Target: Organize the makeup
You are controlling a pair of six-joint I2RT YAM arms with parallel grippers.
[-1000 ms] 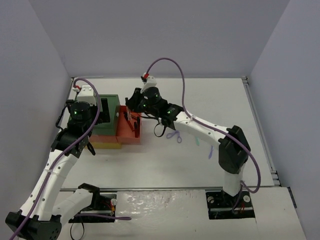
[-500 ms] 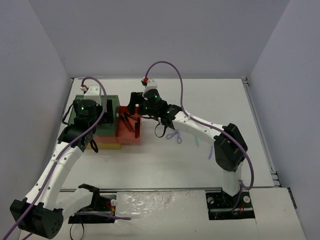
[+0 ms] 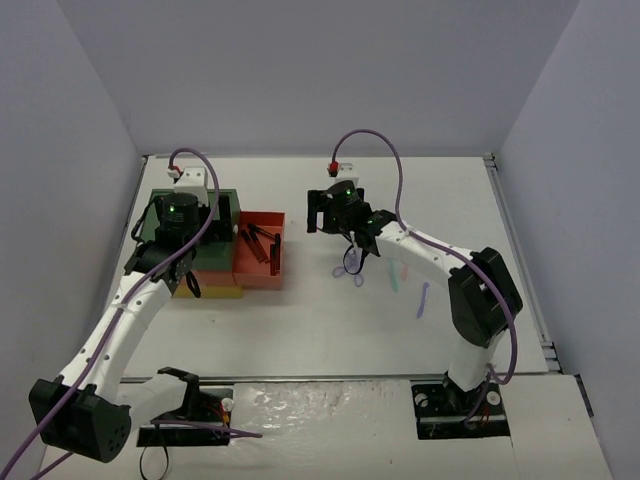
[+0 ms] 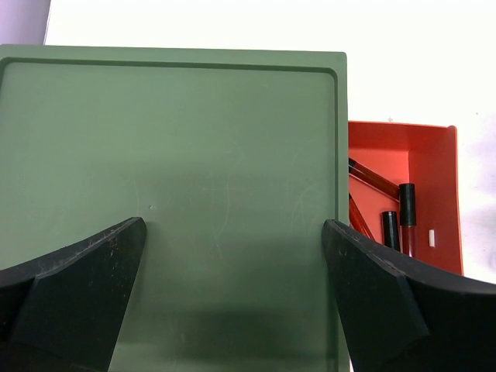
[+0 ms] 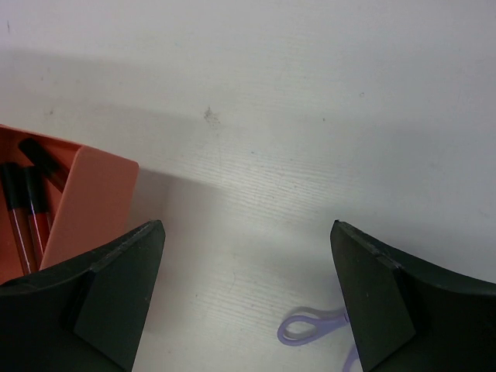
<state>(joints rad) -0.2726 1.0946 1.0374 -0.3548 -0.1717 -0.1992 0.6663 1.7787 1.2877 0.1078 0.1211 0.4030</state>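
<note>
Top view: left gripper (image 3: 215,215) hangs over the green box (image 3: 215,258), and right gripper (image 3: 320,212) is above bare table (image 3: 450,200), between the red drawer (image 3: 262,262) and the loose pieces. Loose, I count one lavender scissor-like tool (image 3: 350,266), one mint stick (image 3: 396,277), one pink stick and one lavender stick (image 3: 423,300). The dark sticks (image 3: 255,242) lie in the drawer, at least three, overlapping. No sponges or discs visible. Left wrist: jaws spread wide over the box lid (image 4: 170,178), nothing between them; four sticks (image 4: 408,217) show in the drawer (image 4: 438,155). Right wrist: jaws wide, empty; one loop of the tool (image 5: 304,329) sits just below. I judge the tool light, thin and stiff, lying flat, so best pinched across its shank rather than a loop. The sticks look smooth and likely to roll, so grip them mid-length.
</note>
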